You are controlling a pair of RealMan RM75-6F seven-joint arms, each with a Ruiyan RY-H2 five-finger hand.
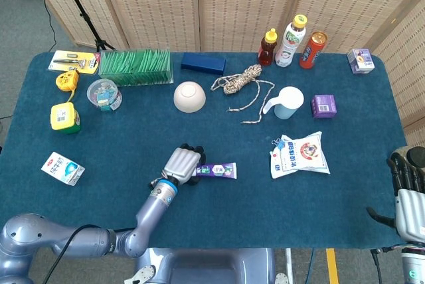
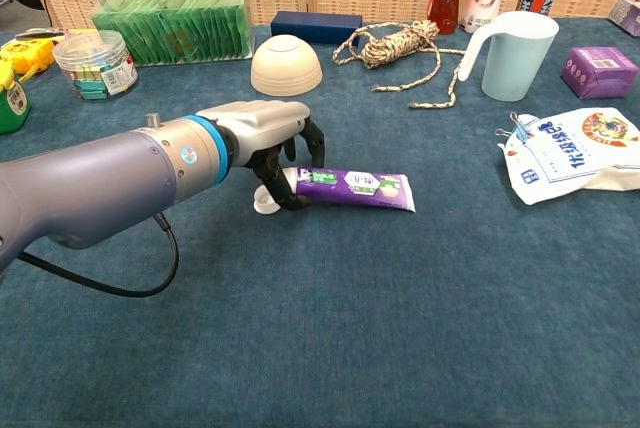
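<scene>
Beneath the left hand [image 2: 262, 138], at its fingertips, lies the purple toothpaste tube [image 2: 352, 188], flat on the blue table [image 2: 400, 328] with its white cap [image 2: 266, 201] toward the hand. The fingers [image 2: 290, 193] curl down over the cap end and touch it, but the tube rests on the cloth and is not lifted; whether the grasp is closed cannot be told. Judged step: securing a grip on the cap end. A next move would call for thumb and fingers to pinch the neck firmly before any lift, lest the tube slide away. Beyond the hand sits an upturned white bowl [image 2: 286, 64]. The right hand [image 1: 406, 194] hangs off the table's near right edge, fingers apart, holding nothing.
</scene>
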